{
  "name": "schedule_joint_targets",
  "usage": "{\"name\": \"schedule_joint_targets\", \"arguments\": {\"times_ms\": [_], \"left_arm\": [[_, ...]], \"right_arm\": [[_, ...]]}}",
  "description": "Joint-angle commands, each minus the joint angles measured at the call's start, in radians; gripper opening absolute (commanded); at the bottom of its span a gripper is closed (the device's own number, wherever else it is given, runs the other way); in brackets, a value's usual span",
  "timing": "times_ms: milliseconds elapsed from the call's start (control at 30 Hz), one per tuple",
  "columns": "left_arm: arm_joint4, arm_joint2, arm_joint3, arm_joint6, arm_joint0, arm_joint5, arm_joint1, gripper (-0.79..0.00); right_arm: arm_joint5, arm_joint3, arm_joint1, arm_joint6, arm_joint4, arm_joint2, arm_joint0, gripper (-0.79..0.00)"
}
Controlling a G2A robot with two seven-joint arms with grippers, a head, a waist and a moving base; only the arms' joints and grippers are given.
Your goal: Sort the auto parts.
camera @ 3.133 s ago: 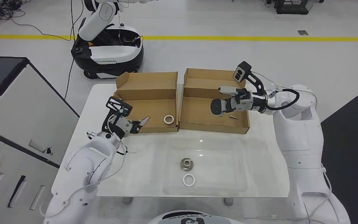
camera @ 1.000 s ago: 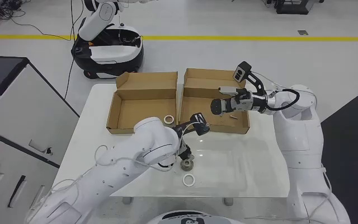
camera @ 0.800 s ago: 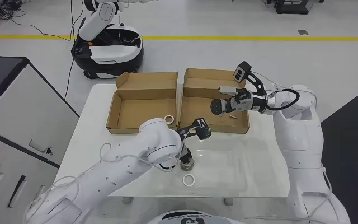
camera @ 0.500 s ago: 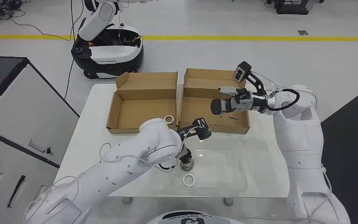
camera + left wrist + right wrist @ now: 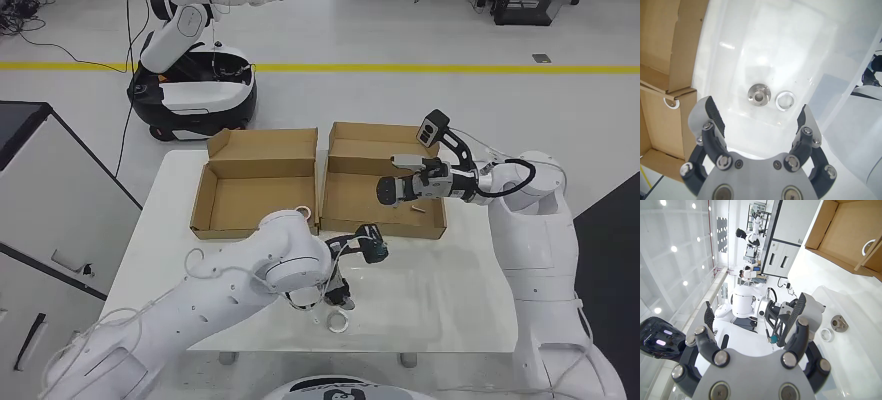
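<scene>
Lying parts: flange (image 5: 758,97) just beside ring (image 5: 785,100), lower centre of the top view.
Left gripper (image 5: 757,108): fingers spread, above both parts; arm has swung further lower-right.
Right gripper (image 5: 383,190): fingers spread, unmoved over right box (image 5: 350,205).

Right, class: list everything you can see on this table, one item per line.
table: one, white, under everything.
left box: one, brown, open, table's far side.
right box: one, brown, open, beside left box.
white ring: one, white, inside left box.
clear tray: one, transparent, table's near side.
flanged hub: one, silver, in tray.
metal ring: one, silver, in tray beside hub, apart.
left claw: one, grey-black, open above tray.
right claw: one, grey-black, open above right box.
</scene>
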Motion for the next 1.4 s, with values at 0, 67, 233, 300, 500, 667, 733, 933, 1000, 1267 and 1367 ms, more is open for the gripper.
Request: {"name": "schedule_joint_targets", "arguments": {"times_ms": [0,67,233,300,500,667,733,933,1000,1267,1367], "left_arm": [[-0.017,0.040,0.021,0.000,-0.032,0.004,-0.001,0.000],[-0.045,0.069,0.037,0.000,-0.057,0.007,-0.004,0.000],[-0.081,0.145,0.076,0.000,-0.105,0.001,-0.009,0.000],[-0.091,0.165,0.077,0.000,-0.119,-0.004,-0.009,0.000],[-0.085,0.196,0.068,0.000,-0.141,-0.026,-0.006,0.000],[-0.081,0.202,0.064,0.000,-0.149,-0.030,-0.005,0.000],[-0.081,0.202,0.064,0.000,-0.149,-0.030,-0.005,0.000],[-0.081,0.202,0.064,0.000,-0.149,-0.030,-0.005,0.000],[-0.081,0.202,0.064,0.000,-0.149,-0.030,-0.005,0.000],[-0.081,0.202,0.064,0.000,-0.149,-0.030,-0.005,0.000],[-0.081,0.202,0.064,0.000,-0.149,-0.030,-0.005,0.000]], "right_arm": [[0.000,0.000,0.000,0.000,0.000,0.000,0.000,0.000],[0.000,0.000,0.000,0.000,0.000,0.000,0.000,0.000],[0.000,0.000,0.000,0.000,0.000,0.000,0.000,0.000],[0.000,0.000,0.000,0.000,0.000,0.000,0.000,0.000],[0.000,0.000,0.000,0.000,0.000,0.000,0.000,0.000],[0.000,0.000,0.000,0.000,0.000,0.000,0.000,0.000],[0.000,0.000,0.000,0.000,0.000,0.000,0.000,0.000],[0.000,0.000,0.000,0.000,0.000,0.000,0.000,0.000],[0.000,0.000,0.000,0.000,0.000,0.000,0.000,0.000],[0.000,0.000,0.000,0.000,0.000,0.000,0.000,0.000],[0.000,0.000,0.000,0.000,0.000,0.000,0.000,0.000]]}}
